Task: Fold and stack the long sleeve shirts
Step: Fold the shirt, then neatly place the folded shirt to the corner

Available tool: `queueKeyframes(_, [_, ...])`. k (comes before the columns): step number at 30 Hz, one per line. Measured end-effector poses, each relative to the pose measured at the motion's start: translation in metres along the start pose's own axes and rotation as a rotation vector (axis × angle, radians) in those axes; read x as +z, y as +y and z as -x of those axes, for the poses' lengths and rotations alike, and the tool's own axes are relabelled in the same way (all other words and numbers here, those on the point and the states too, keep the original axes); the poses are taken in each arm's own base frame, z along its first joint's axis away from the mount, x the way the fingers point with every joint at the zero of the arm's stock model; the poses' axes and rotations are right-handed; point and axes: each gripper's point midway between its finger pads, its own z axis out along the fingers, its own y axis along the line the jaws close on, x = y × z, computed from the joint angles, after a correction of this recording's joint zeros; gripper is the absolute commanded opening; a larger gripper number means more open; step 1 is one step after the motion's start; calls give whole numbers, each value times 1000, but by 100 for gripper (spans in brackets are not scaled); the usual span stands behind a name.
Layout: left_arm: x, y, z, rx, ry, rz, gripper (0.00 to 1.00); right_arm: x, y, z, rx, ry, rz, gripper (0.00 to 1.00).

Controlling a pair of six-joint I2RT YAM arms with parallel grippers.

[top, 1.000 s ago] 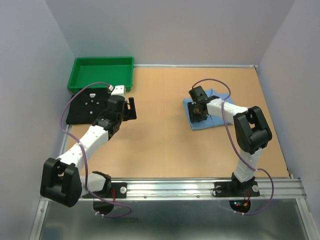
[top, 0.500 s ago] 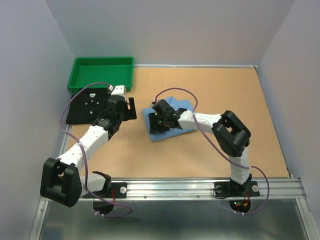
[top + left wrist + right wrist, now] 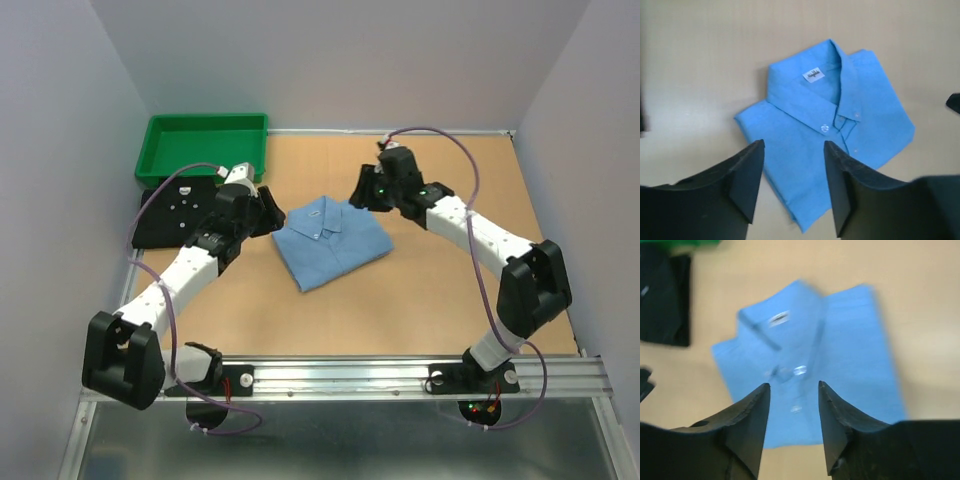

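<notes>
Between both pairs of parted, empty fingers lies the folded light blue shirt point(image 3: 332, 240), touching neither left gripper point(image 3: 792, 155) nor right gripper point(image 3: 793, 390). Folding looks finished (the black shirt point(image 3: 165, 215) sits to the left of the left fingers, by the green tray point(image 3: 203, 128)), so stacking is next: pinch an edge, carry it over.

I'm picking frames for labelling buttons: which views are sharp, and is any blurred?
Left wrist view: sharp, the light blue shirt shows its label and collar button crisply. Right wrist view: blurred, the same details streaked. Top view: in focus, even light, soft shadows.
</notes>
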Motion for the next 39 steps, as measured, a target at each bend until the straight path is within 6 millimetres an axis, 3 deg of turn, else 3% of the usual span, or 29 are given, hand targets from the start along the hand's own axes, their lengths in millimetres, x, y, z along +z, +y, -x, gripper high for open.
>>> queueKeyframes(1, [6,-4,-4,-27,17,-17,43,-5,-19,11,24,-20,-22,39])
queueKeyframes(3, [18,-8,-15,-58,56,-32,36,-6,-51,20,51,-35,-71,33])
queueKeyframes(5, [33,-8,-30,-92,107,-33,33,-1,-79,12,70,-4,-112,32])
queueKeyframes(8, [52,-5,-51,-131,167,-19,25,11,-95,-16,67,80,-124,30])
queueKeyframes(14, [82,18,-88,-185,251,74,25,30,-117,-85,78,251,-130,30])
queueKeyframes(17, [91,30,-99,-198,269,117,25,31,-127,-110,91,286,-137,30])
queueKeyframes(20, [100,39,-102,-212,273,139,27,30,-125,-113,107,266,-111,28])
queueKeyframes(26, [133,46,-69,-194,230,159,35,16,-105,-136,195,282,-36,32])
queueKeyframes(28, [140,51,-61,-179,226,169,41,12,-92,-144,204,292,-21,34])
queueKeyframes(32, [140,53,-46,-137,216,181,66,1,-66,-149,204,297,17,45])
queueKeyframes(34, [131,53,-39,-132,207,186,82,-7,-53,-141,175,270,53,57])
queueKeyframes(36, [108,48,-27,-136,172,173,93,-15,-49,-129,127,230,72,67])
queueKeyframes(39, [67,36,-10,-163,99,130,99,-24,-53,-112,38,170,51,75])
